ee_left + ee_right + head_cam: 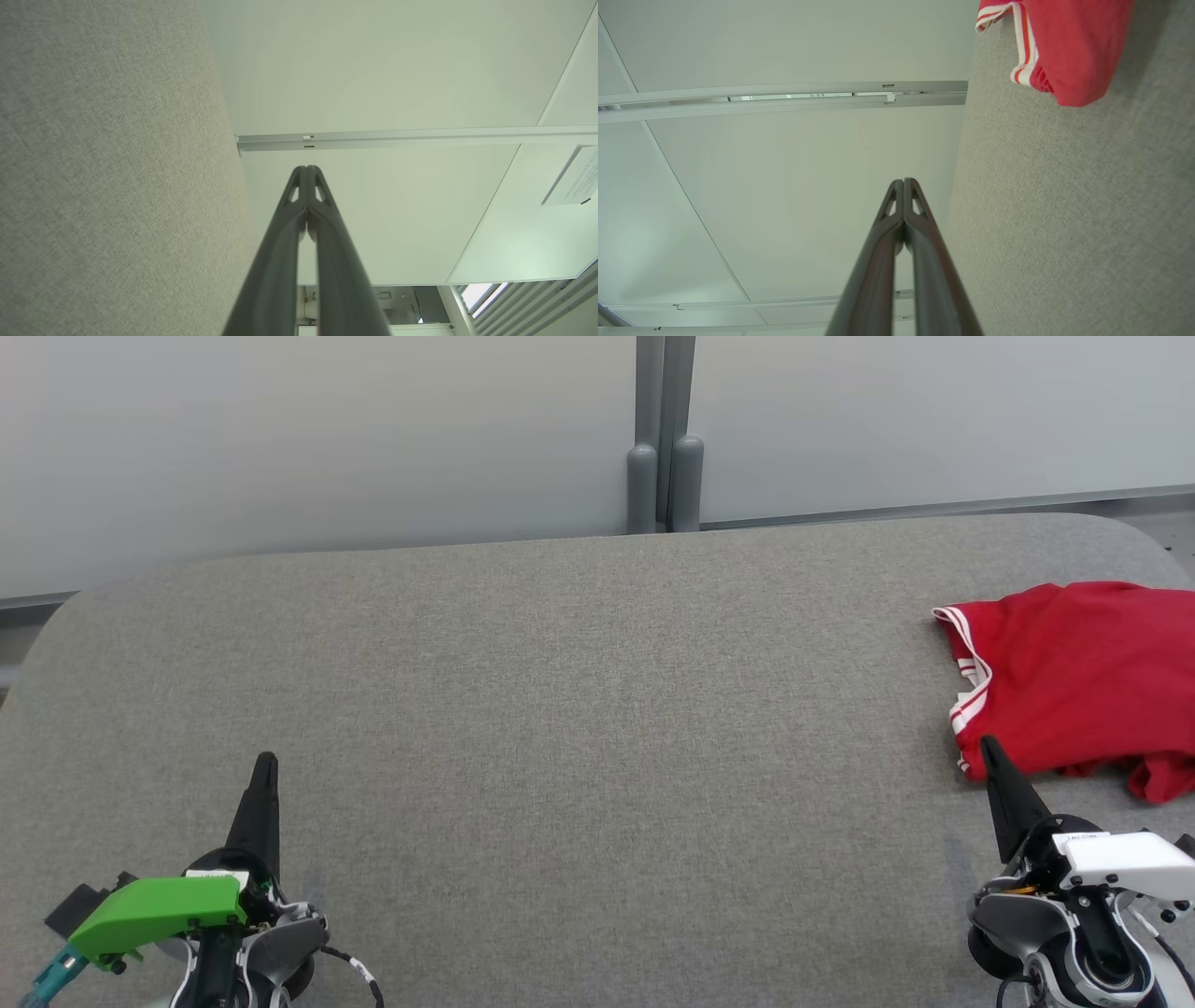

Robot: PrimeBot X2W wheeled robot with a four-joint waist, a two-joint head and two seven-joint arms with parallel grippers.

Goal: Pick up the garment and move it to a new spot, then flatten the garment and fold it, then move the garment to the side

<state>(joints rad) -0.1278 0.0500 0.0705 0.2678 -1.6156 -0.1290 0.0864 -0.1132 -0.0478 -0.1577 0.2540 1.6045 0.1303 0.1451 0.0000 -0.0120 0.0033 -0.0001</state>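
Note:
A red garment [1083, 677] with white-striped trim lies bunched at the right edge of the grey fabric table [560, 728], running out of the head view on the right. Its striped corner [1064, 46] shows at the top of the right wrist view. My right gripper [988, 747] is shut and empty at the lower right, its tip just in front of the garment's near edge. In the right wrist view its fingertips [903, 183] are pressed together. My left gripper [266, 763] is shut and empty at the lower left, far from the garment; its closed tips [306, 169] point at the wall.
A pale partition wall [327, 439] with a grey double post [665, 476] stands behind the table's far edge. The table's rounded corners fall away at the far left and far right. A wide stretch of bare grey fabric lies between the two grippers.

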